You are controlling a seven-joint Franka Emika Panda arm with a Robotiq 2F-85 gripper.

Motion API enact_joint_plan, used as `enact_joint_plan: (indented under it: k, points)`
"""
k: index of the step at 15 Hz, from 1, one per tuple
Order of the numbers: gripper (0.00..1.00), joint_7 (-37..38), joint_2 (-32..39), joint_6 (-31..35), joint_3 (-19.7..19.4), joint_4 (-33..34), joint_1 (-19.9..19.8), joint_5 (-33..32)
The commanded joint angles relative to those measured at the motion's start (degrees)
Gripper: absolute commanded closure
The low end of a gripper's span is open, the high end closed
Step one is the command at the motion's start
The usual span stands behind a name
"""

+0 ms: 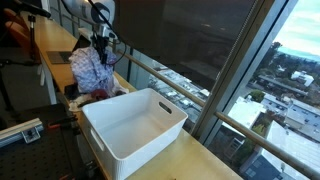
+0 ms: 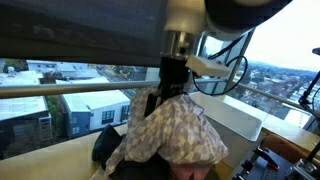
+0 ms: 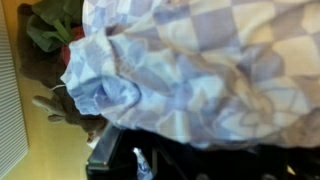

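My gripper [image 1: 99,44] is shut on the top of a checkered blue and white cloth [image 1: 88,68] that still rests on a pile of dark clothes [image 1: 93,95]. In an exterior view the cloth [image 2: 175,130] drapes down from the gripper [image 2: 172,88] over the dark pile [image 2: 108,148]. The wrist view is filled by the checkered cloth [image 3: 200,60], with my dark jaws [image 3: 190,160] below it and dark and green clothes [image 3: 50,30] at the left.
A white plastic bin [image 1: 135,125] stands empty on the wooden counter [image 1: 195,160] right next to the pile. It also shows behind the cloth [image 2: 240,118]. A railing and large windows [image 1: 200,50] run along the counter's far side.
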Motion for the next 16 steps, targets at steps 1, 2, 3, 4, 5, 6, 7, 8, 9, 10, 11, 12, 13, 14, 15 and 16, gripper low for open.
enact_joint_plan:
  k: [1,2,3,4,5,6,7,8,9,10,11,12,13,14,15,16]
  points:
    - [1.00,2.2,-10.7,-4.0,-0.3,-4.1,-2.4,-0.9]
    - [1.00,2.3,-13.2,-4.7,-0.4,-4.8,-3.4,-0.9]
    - [1.00,2.5,-15.6,-5.0,-0.5,-5.7,-4.6,-0.7]
    - [1.00,2.5,-18.0,-5.3,-0.6,-6.5,-5.9,-0.4]
    - [1.00,2.3,-20.4,-5.6,-0.8,-7.5,-7.4,-0.3]
    - [1.00,2.1,-22.7,-6.0,-1.0,-8.4,-8.9,-0.1]
    - [1.00,1.7,-25.0,-6.3,-1.2,-9.2,-10.5,0.0]
    - [1.00,1.5,-27.2,-6.9,-1.6,-9.8,-12.2,0.2]
    - [1.00,1.0,-29.3,-7.6,-1.9,-10.2,-13.7,0.3]
    - [1.00,0.6,-31.3,-8.5,-2.2,-10.3,-15.2,0.6]
    - [1.00,0.3,-33.3,-9.4,-2.5,-10.5,-16.6,0.5]
    - [1.00,0.2,-34.7,-10.4,-2.6,-10.0,-17.9,0.3]
    - [1.00,0.0,-35.9,-11.8,-2.8,-9.1,-19.1,0.1]
    - [1.00,0.0,-37.0,-13.0,-2.9,-8.2,-20.1,-0.2]
    - [1.00,-0.1,-37.9,-13.9,-3.0,-7.4,-21.1,-0.3]
    - [1.00,0.0,-38.8,-15.0,-2.9,-6.4,-22.0,-0.4]
